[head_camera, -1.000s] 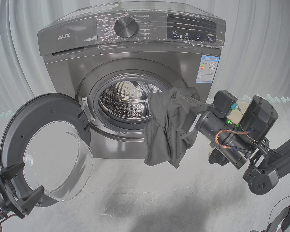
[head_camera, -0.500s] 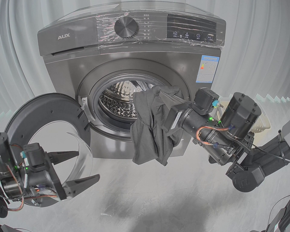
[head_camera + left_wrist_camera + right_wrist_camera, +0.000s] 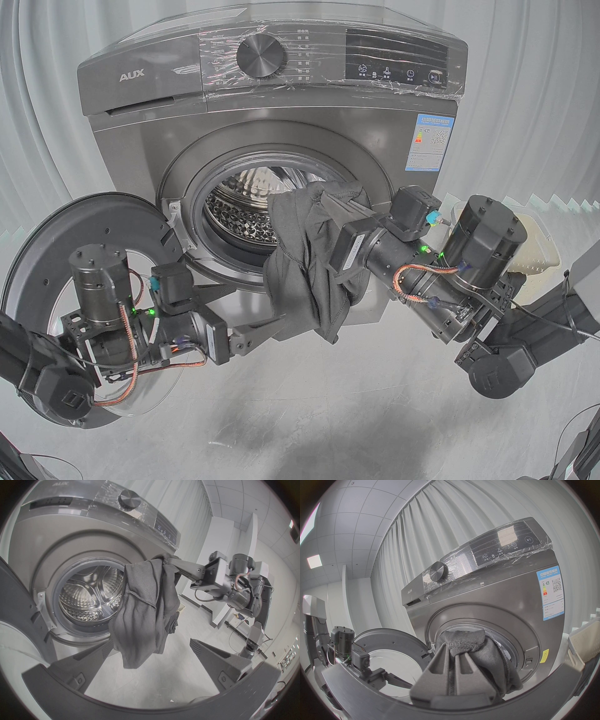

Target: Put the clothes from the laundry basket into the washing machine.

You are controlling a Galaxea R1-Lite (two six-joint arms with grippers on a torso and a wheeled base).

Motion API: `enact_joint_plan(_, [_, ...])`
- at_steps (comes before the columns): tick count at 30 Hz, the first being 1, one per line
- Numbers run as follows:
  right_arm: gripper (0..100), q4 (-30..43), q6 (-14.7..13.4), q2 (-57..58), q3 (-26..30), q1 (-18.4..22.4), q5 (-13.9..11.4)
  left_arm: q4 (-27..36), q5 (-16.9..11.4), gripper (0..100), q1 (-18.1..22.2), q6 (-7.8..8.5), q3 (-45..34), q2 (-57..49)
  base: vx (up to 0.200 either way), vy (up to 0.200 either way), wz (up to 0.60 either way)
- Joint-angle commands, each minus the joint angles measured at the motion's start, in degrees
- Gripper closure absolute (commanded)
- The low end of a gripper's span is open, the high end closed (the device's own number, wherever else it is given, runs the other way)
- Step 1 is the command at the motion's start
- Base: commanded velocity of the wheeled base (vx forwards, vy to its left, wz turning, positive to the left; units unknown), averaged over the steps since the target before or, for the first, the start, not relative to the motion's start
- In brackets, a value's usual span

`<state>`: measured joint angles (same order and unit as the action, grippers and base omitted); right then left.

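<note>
A dark grey garment (image 3: 300, 269) hangs in front of the right half of the washing machine's open drum (image 3: 244, 212). My right gripper (image 3: 334, 203) is shut on its top fold, and in the right wrist view its fingers (image 3: 440, 667) pinch the cloth (image 3: 493, 658) just before the opening. My left gripper (image 3: 150, 642) is open, low in front of the machine. The garment's (image 3: 140, 611) lower end hangs between its spread fingers (image 3: 93, 658); I cannot tell if they touch it. The cream laundry basket (image 3: 537, 250) stands on the floor to the right, behind my right arm.
The round door (image 3: 94, 231) is swung wide open to the left, just behind my left arm. The machine's front panel (image 3: 156, 137) rises straight ahead. Bare grey floor (image 3: 350, 400) lies in front. Curtains hang behind.
My left arm came in from the lower left corner and moved right, under the garment. My right gripper carried the garment left, closer to the drum opening.
</note>
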<state>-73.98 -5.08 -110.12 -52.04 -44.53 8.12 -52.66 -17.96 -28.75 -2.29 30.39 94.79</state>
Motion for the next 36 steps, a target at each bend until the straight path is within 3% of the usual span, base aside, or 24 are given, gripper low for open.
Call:
enact_joint_plan(1, [100, -0.11, -0.01, -0.10, 0.10, -0.29, 0.05, -0.77, 0.11, 0, -0.79, -1.22, 3.62, 6.19, 0.000, 0.000, 0.00])
enact_joint_plan(12, [100, -0.19, -0.01, -0.10, 0.19, -0.73, 0.05, -2.53, 2.22, 0, -0.79, -1.31, 9.16, 12.26, 0.000, 0.000, 0.00])
enact_joint_plan(23, [100, -0.46, -0.10, 0.08, 0.98, -1.08, 0.05, -11.06, 8.73, 0, -1.49, -1.40, 13.55, 18.85, 0.000, 0.000, 0.00])
enact_joint_plan(36, [100, -0.72, -0.10, 0.08, 1.15, -1.08, 0.14, -12.11, 9.08, 0, -0.70, -1.40, 12.50, 18.06, 0.000, 0.000, 0.00])
